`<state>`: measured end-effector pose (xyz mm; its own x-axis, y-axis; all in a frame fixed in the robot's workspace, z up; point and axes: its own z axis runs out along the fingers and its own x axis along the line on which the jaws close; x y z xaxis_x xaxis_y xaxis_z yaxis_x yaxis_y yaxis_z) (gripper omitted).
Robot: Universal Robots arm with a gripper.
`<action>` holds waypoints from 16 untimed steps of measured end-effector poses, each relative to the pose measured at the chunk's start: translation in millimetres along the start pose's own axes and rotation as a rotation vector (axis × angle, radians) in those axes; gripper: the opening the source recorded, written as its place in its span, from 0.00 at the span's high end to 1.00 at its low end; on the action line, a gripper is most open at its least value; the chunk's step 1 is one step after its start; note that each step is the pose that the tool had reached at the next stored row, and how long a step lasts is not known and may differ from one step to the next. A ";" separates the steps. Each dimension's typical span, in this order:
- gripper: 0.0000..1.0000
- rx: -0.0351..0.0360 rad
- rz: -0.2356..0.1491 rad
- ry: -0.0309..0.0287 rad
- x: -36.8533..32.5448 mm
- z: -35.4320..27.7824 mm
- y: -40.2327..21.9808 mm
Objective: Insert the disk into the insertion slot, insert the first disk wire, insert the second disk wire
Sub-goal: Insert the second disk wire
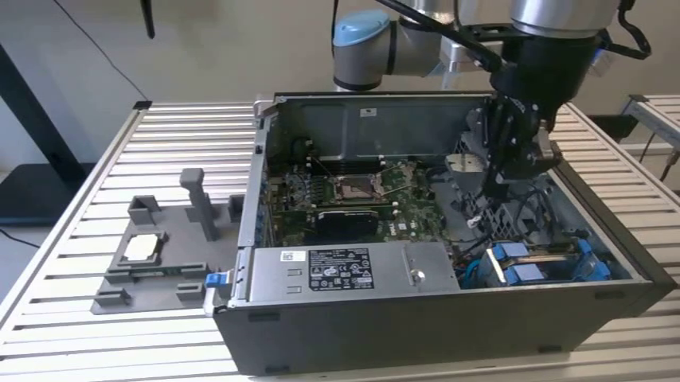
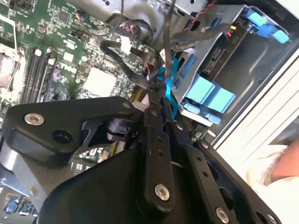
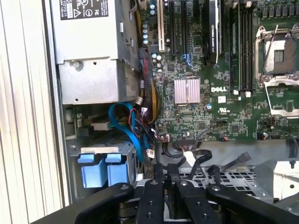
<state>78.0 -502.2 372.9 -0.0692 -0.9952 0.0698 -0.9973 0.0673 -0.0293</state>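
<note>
The disk [image 1: 540,256] lies in the insertion slot [image 1: 480,270] at the near right corner of the open case, its blue carrier tabs [image 1: 523,275] facing up. Both wrist views show those tabs [image 2: 208,95] [image 3: 100,170] beside the grey bay wall [image 2: 205,42]. My gripper [image 1: 495,191] hangs inside the case, above the cables between the motherboard and the bay. Its dark fingers meet at the tips [image 2: 158,91] [image 3: 167,179], shut on a black wire [image 2: 126,63]. A blue wire [image 2: 168,77] [image 3: 133,126] runs close past the tips towards the bay.
The silver labelled power-supply box [image 1: 340,270] [image 3: 91,46] fills the case's near side, next to the bay. The green motherboard [image 1: 351,195] covers the case floor. On the slatted table [image 1: 181,131], at the exterior view's left, stands a grey fixture [image 1: 159,255].
</note>
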 end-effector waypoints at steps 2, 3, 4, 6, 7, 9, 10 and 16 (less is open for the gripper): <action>0.84 -0.0004 0.000 -0.0061 4.2 1.3 -0.8; 0.84 -0.0006 0.000 -0.0096 6.3 2.0 -1.2; 0.84 -0.0009 0.000 -0.0134 8.3 2.7 -1.8; 0.84 -0.0017 0.001 -0.0237 11.9 4.0 -3.1; 0.84 -0.0022 0.001 -0.0315 13.3 4.8 -3.9; 0.84 -0.0036 0.001 -0.0518 15.6 6.1 -5.6; 0.84 -0.0044 0.002 -0.0645 16.6 6.7 -6.4; 0.84 -0.0088 0.002 -0.0936 27.2 8.3 -11.1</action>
<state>87.4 -530.6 366.9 -0.0694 -0.9973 -0.0238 -0.9973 0.0698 -0.0205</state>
